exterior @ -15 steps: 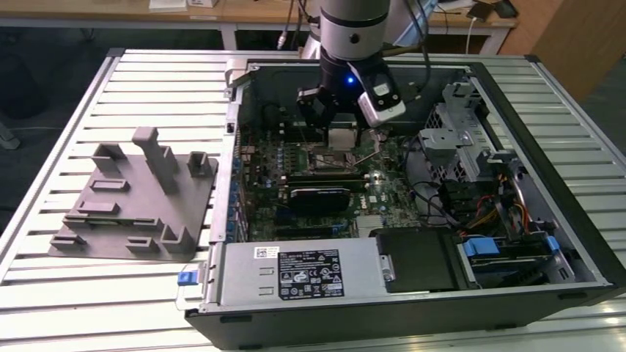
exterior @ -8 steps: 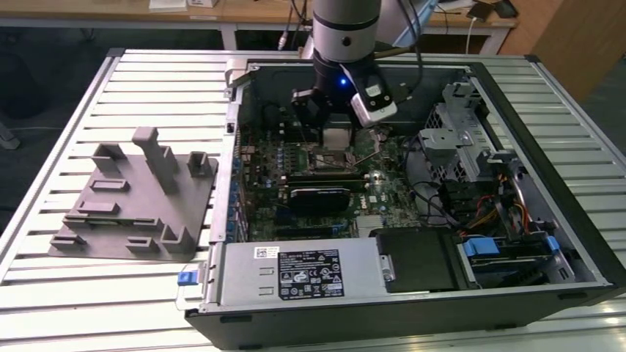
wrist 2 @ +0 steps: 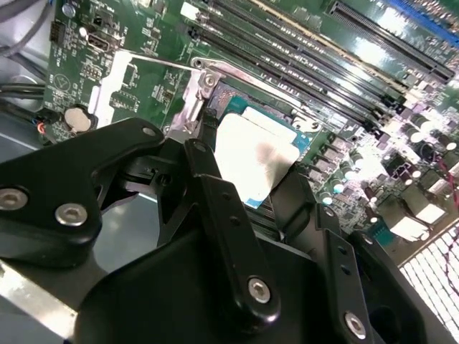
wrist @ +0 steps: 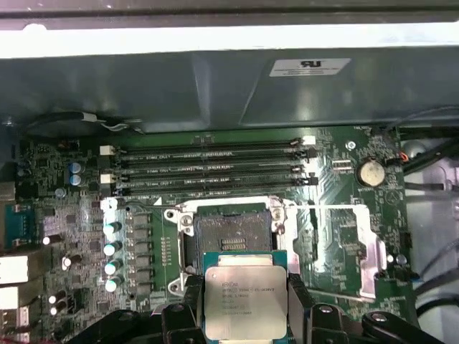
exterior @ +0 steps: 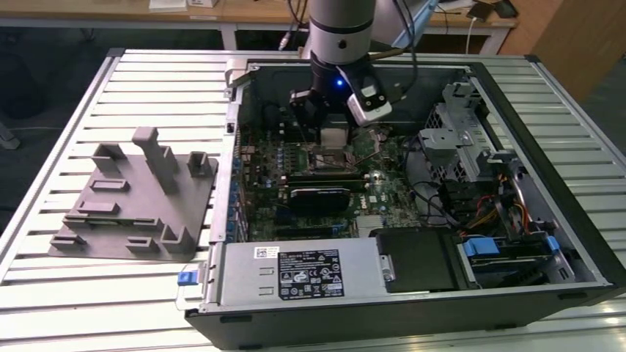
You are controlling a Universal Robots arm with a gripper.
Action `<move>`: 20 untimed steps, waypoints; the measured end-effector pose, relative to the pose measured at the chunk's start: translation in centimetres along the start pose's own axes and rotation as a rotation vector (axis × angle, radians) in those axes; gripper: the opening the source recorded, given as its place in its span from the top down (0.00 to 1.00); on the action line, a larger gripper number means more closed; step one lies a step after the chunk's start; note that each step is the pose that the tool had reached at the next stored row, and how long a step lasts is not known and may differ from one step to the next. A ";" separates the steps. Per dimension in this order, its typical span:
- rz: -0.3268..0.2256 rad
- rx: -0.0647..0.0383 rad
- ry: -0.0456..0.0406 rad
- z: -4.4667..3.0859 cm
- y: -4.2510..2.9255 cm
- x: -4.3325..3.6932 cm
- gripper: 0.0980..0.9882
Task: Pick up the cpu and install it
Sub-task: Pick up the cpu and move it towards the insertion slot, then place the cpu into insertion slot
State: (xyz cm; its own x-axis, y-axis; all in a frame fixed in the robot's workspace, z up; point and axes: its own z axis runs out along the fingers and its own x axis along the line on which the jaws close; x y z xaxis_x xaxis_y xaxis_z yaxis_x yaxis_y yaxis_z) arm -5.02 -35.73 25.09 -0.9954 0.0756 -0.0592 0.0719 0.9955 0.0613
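Note:
The cpu (wrist: 245, 301) is a flat silver square on a green edge, and my gripper (wrist: 245, 307) is shut on it with a black finger (wrist: 191, 304) on each side. It hangs just above the motherboard, close to the open silver-framed socket (wrist: 229, 228), whose contacts are bare. In the second wrist view the cpu (wrist 2: 254, 154) sits tilted between the fingers (wrist 2: 209, 140) over the socket's metal frame (wrist 2: 202, 80). In the exterior view the gripper (exterior: 336, 139) reaches down into the open computer case, holding the cpu (exterior: 336, 136) over the socket (exterior: 328, 158).
Memory slots (wrist: 215, 168) run beside the socket, with a row of capacitors (wrist: 111, 247) on its other side. A silver power supply box (exterior: 293, 271) and drive cage (exterior: 470, 147) with cables crowd the case. A grey fixture (exterior: 132, 198) lies on the slatted table at the exterior view's left.

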 end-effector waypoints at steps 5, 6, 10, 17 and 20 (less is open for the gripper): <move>-0.004 0.000 0.0004 0.39 0.11 0.04 0.50; -0.004 0.000 0.0004 0.39 0.11 0.04 0.50; -0.004 0.000 0.0003 0.44 0.11 0.04 0.50; -0.004 0.000 0.0003 0.45 0.11 0.04 0.50; 0.009 0.001 -0.0005 0.46 0.11 0.04 0.50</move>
State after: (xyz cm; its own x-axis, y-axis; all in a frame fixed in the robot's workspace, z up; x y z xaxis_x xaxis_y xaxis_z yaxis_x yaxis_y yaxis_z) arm -5.02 -35.59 24.64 -0.9947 0.0842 -0.0591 0.0805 0.9949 0.0614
